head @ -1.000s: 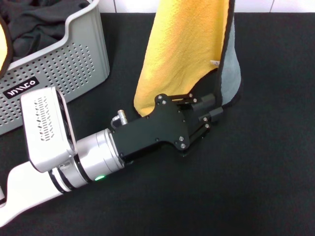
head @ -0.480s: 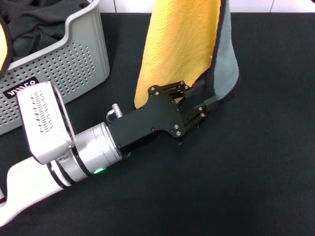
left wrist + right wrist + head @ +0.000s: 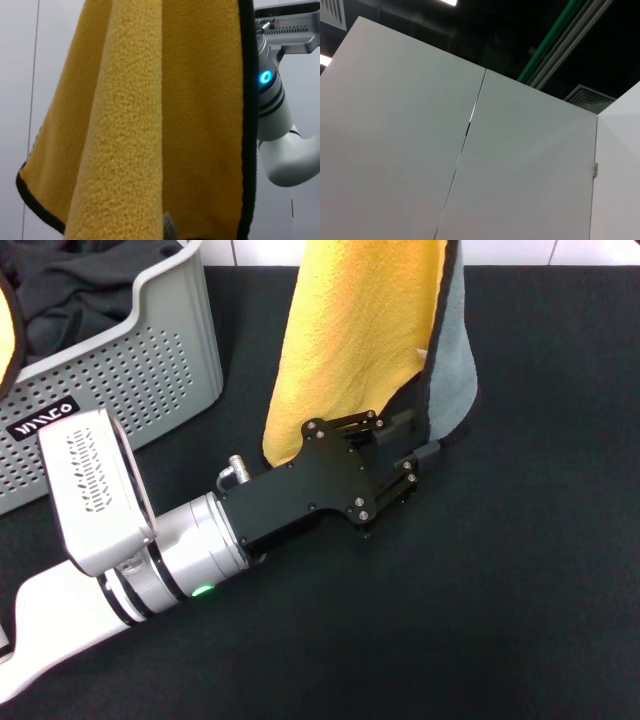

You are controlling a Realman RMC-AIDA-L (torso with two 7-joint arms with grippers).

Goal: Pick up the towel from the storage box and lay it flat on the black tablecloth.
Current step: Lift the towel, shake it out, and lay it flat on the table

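Half done: the fleecy yellow-and-grey towel [image 3: 350, 340] hangs clear of the light grey perforated storage box [image 3: 150, 350], over the black tablecloth [image 3: 530, 570]. Left gripper [image 3: 415, 445], fingers parted, reaches its lower hem; whatever holds the top is out of view; laying flat remains.

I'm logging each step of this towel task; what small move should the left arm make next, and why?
Probably close the left claw on the towel's hanging lower edge. The towel dangles over the black tablecloth, out of the storage box, and that edge sits at the claw's tips, ready for spreading flat.

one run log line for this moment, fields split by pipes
towel: hanging over black tablecloth, yellow side to camera | left gripper: at towel's lower edge | right gripper: not in view | storage box: holds dark cloth
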